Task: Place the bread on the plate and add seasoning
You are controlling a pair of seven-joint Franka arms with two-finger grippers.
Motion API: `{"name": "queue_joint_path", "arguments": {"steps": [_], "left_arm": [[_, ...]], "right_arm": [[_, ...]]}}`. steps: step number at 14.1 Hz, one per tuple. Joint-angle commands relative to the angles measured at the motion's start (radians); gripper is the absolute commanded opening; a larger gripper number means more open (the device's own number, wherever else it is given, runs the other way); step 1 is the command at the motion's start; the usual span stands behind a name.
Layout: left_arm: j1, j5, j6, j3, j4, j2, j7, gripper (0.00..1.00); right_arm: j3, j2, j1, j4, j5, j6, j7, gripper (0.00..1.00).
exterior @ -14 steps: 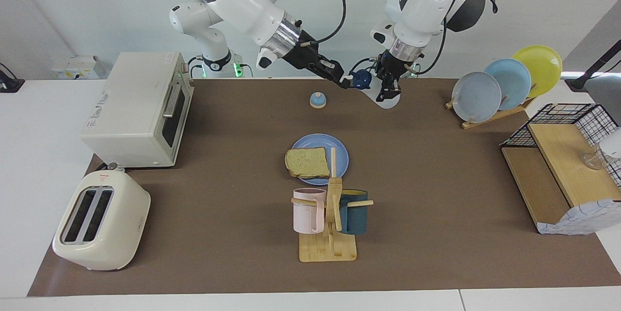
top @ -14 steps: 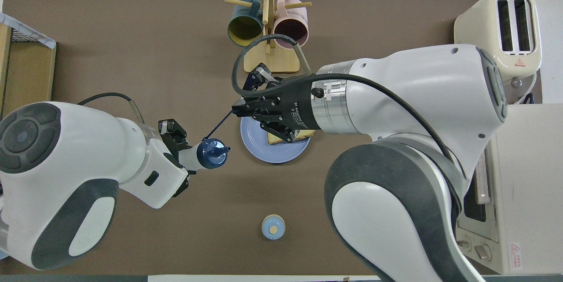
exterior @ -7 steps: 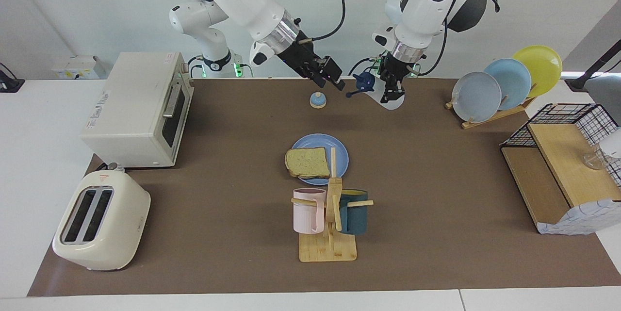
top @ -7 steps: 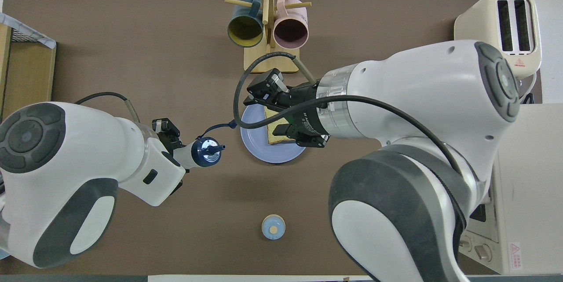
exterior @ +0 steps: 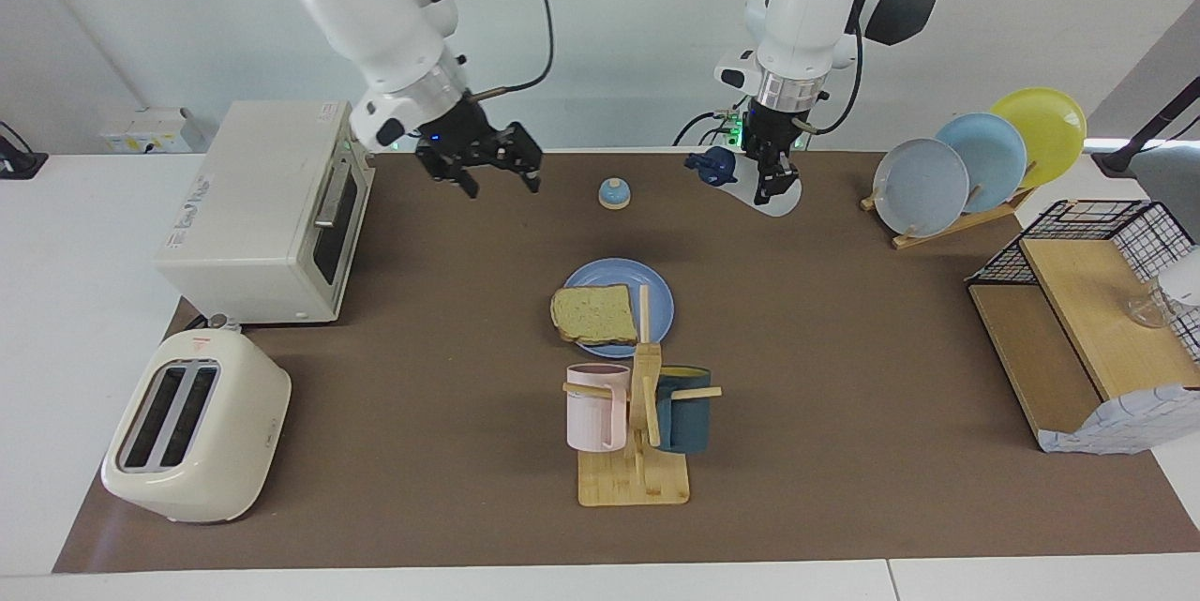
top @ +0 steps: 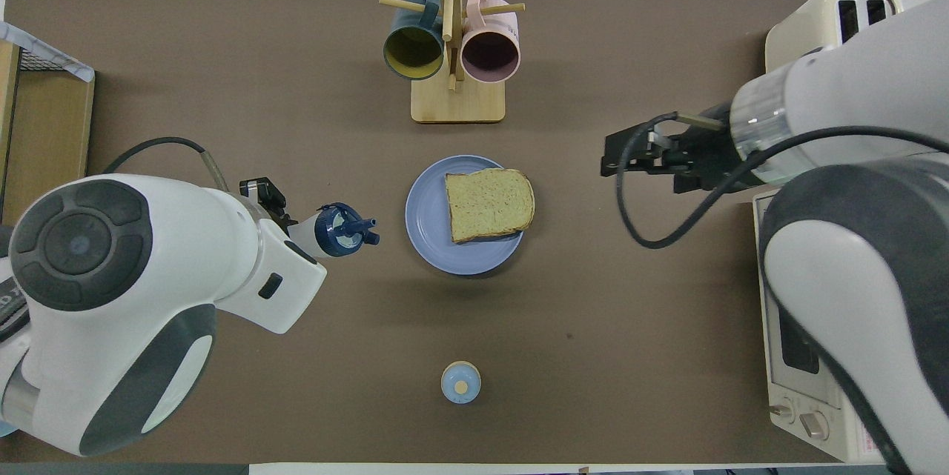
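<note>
The bread [exterior: 594,314] lies flat on the blue plate [exterior: 656,292] at the middle of the mat; both also show in the overhead view, bread [top: 489,203] on plate [top: 430,230]. My left gripper [exterior: 776,173] is shut on the seasoning bottle [exterior: 764,195] and holds it tilted in the air, navy cap [top: 337,230] toward the plate, over the mat beside the plate toward the left arm's end. My right gripper [exterior: 502,186] is open and empty, up over the mat in front of the toaster oven; it also shows in the overhead view [top: 609,161].
A small blue-domed bell [exterior: 614,194] stands nearer to the robots than the plate. A mug tree [exterior: 636,413] with two mugs stands just farther than the plate. Toaster oven [exterior: 267,207] and toaster [exterior: 192,428] are at the right arm's end; plate rack [exterior: 975,160] and wire shelf [exterior: 1087,320] at the left arm's.
My right gripper let go of the bottle cap's tip and swung away toward the toaster oven, uncovering the plate in the overhead view. My left gripper kept the bottle and shifted slightly.
</note>
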Motion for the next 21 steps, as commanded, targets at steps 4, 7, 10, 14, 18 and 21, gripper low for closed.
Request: {"name": "queue_joint_path", "arguments": {"steps": [4, 7, 10, 14, 18, 21], "left_arm": [[-0.004, 0.117, -0.121, -0.071, 0.172, 0.179, -0.155, 0.00], [-0.091, 0.218, -0.195, -0.086, 0.248, 0.285, -0.269, 0.00], [-0.151, 0.283, -0.300, -0.085, 0.350, 0.396, -0.309, 0.00], [-0.247, 0.393, -0.448, -0.083, 0.464, 0.589, -0.348, 0.00], [-0.286, 0.465, -0.521, -0.078, 0.476, 0.652, -0.361, 0.00], [-0.297, 0.528, -0.568, -0.080, 0.476, 0.660, -0.361, 0.00]], "right_arm": [[0.013, -0.009, -0.083, -0.003, -0.256, -0.073, -0.250, 1.00], [0.045, -0.005, -0.178, -0.011, -0.278, -0.096, -0.336, 1.00], [0.100, 0.003, -0.230, 0.000, -0.332, -0.110, -0.341, 1.00], [0.111, -0.006, -0.288, -0.011, -0.318, -0.147, -0.425, 1.00], [0.116, -0.003, -0.281, -0.005, -0.323, -0.150, -0.310, 1.00], [0.114, -0.014, -0.278, 0.001, -0.315, -0.183, -0.301, 1.00]]}}
